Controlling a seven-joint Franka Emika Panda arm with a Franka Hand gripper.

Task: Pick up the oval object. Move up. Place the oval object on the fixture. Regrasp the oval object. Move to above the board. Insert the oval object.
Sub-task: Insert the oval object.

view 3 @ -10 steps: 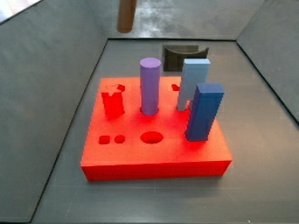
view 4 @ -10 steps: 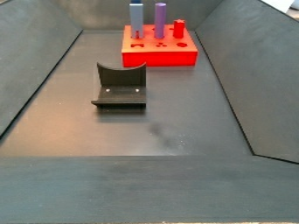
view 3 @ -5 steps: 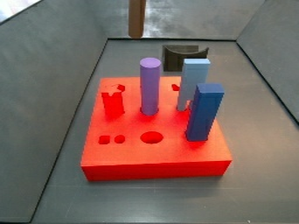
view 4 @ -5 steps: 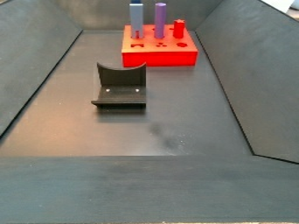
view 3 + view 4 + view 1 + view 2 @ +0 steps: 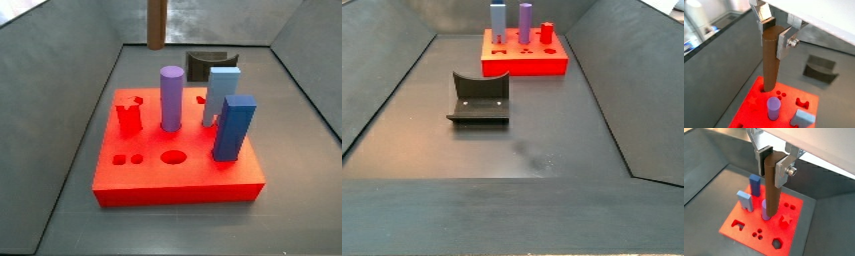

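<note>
My gripper (image 5: 773, 36) is shut on the top end of the oval object (image 5: 771, 65), a dark-brown rod hanging upright; both wrist views show it (image 5: 771, 193) between the silver fingers (image 5: 782, 172). It hangs well above the red board (image 5: 756, 94). In a side view only the rod's lower end (image 5: 156, 25) shows at the top edge, above the board's (image 5: 174, 182) far side; the gripper is out of frame there. The fixture (image 5: 478, 100) stands empty on the floor; it also shows behind the board (image 5: 203, 62) and in a wrist view (image 5: 821, 70).
On the board stand a purple cylinder (image 5: 171, 97), two blue pegs (image 5: 235, 127) (image 5: 222, 92) and a red star peg (image 5: 128, 118). An oval hole (image 5: 174, 156) and two small holes (image 5: 127, 158) are open at its near side. Grey sloped walls (image 5: 389, 70) surround the floor.
The rod's lower end has shifted a little to the right in the side view since a second ago, then stayed nearly still. The board, pegs and fixture have not moved.
</note>
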